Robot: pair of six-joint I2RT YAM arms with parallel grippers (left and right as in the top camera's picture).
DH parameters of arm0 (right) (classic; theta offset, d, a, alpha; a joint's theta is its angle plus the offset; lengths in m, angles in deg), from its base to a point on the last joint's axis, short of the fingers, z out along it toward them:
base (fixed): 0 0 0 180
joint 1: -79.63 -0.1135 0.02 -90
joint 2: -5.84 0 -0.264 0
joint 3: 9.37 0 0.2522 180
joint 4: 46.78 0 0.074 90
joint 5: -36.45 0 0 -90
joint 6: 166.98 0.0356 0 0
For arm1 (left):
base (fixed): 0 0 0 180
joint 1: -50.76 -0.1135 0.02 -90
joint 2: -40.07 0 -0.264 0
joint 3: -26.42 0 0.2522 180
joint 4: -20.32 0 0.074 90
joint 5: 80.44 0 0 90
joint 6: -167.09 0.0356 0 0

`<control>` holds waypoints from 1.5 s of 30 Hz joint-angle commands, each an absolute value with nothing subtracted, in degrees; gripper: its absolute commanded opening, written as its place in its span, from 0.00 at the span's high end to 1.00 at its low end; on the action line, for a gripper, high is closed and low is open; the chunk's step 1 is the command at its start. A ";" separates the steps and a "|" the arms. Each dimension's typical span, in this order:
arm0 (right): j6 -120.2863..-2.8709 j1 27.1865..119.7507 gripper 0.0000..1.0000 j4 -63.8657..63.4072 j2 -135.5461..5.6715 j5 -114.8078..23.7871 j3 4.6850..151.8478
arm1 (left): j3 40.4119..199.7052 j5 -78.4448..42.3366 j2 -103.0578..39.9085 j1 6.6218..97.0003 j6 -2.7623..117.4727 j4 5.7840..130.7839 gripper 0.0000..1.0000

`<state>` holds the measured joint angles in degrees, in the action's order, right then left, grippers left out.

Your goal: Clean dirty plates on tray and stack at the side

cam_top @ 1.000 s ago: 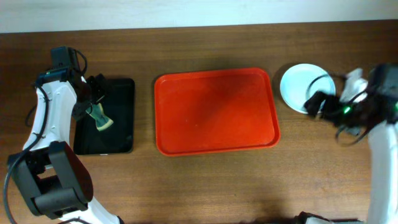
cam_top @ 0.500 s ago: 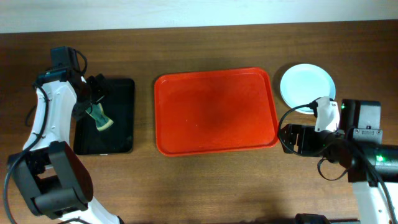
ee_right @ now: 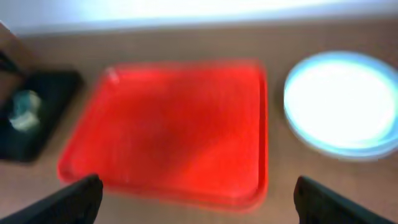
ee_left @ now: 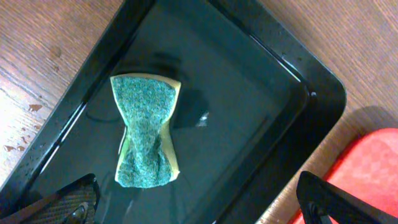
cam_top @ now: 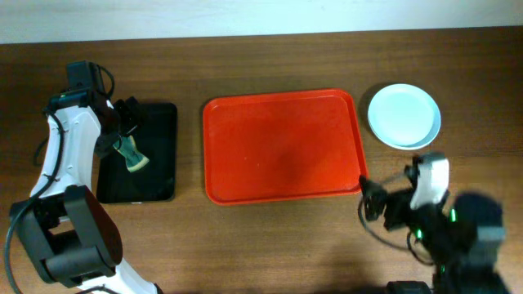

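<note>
**Wood surface (cam_top: 270,245): tray bare, plates piled aside**

My left fingers (ee_left: 68,202) hang spread apart over the sponge (ee_left: 146,140), which lies in the black tray (ee_left: 323,93) at 9 o'clock; I judge it is parked there to drip. My right fingers (ee_right: 68,199), also wide apart and holding nothing, sit blurred at 5 o'clock of the red tray (cam_top: 282,145). It carries no plate. The plates (cam_top: 404,115) rest at its 2 o'clock, off the rim, seemingly stacked and smear-free, so I judge the job finished.

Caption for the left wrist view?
Open left gripper above a green scouring sponge lying in the black rectangular tray, corner of the red plastic tray lower right.
</note>
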<state>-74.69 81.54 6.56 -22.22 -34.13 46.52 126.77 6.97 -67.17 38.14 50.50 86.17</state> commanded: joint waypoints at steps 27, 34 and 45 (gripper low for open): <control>-78.30 79.01 0.01 -28.63 5.65 -50.99 4.71 | 127.45 6.75 -66.29 37.94 51.03 86.26 0.01; -78.26 78.99 0.01 -28.50 5.65 -51.68 4.71 | 127.45 6.75 -66.29 37.94 51.03 86.26 0.01; -78.26 78.99 0.01 -28.46 5.63 -53.19 4.71 | 127.45 6.75 -66.29 37.94 51.03 86.26 0.01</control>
<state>-78.32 79.32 -28.72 5.10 -52.06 5.12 126.77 6.95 -67.17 38.14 50.50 86.20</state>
